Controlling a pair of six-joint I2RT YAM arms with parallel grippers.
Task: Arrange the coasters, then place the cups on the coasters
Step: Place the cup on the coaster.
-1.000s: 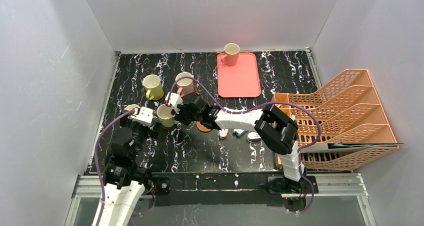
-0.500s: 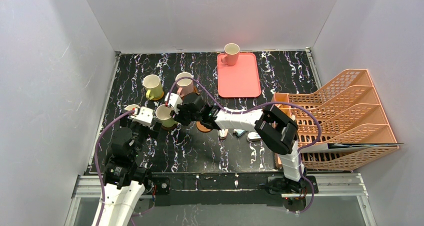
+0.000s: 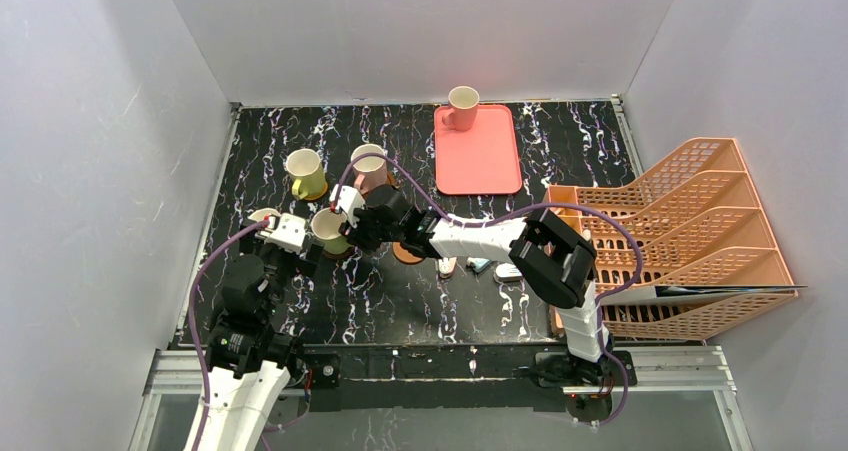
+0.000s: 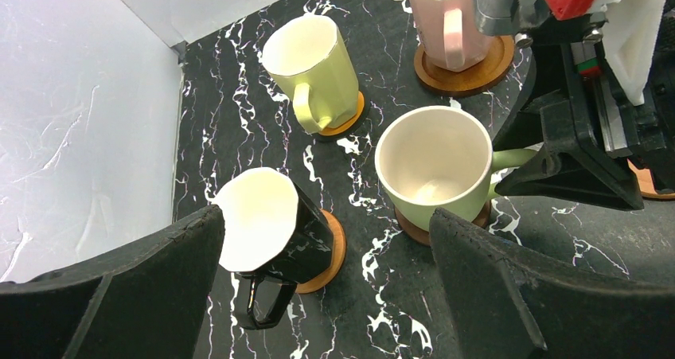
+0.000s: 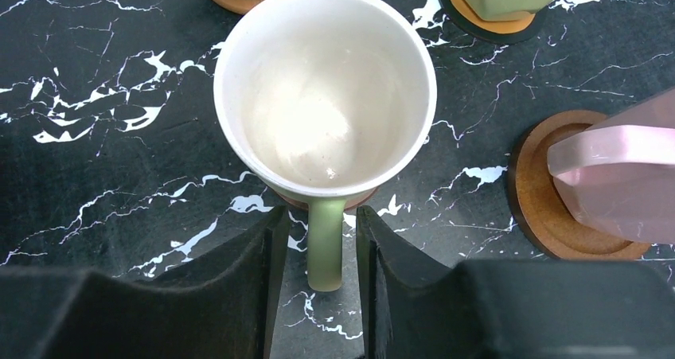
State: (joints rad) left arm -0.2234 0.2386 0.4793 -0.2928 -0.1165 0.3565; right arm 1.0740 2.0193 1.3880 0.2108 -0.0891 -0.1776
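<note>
At the middle of the table [image 3: 400, 301], we are finishing the placing of the green cup [image 5: 325, 88]. It is standing upright on its dark coaster [image 4: 410, 230], with its handle pointing back at the right gripper [image 5: 321, 212]. The jaws are standing apart on either side of the handle, a sliver of gap on each side, gripping nothing. The left gripper [image 4: 326, 216] is hanging spread wide and empty near the dark cup [image 4: 271, 232]. To do this well, we judge, the jaws should be widening evenly and backing straight along the handle's line before rising, so that neither finger is turning the cup off its coaster. The neighbouring pink cup [image 5: 613, 176] is sitting close by. One bare coaster [image 3: 405, 254] is lying ready for the fifth cup [image 3: 462, 106], which is standing on the pink tray [image 3: 480, 166].
</note>
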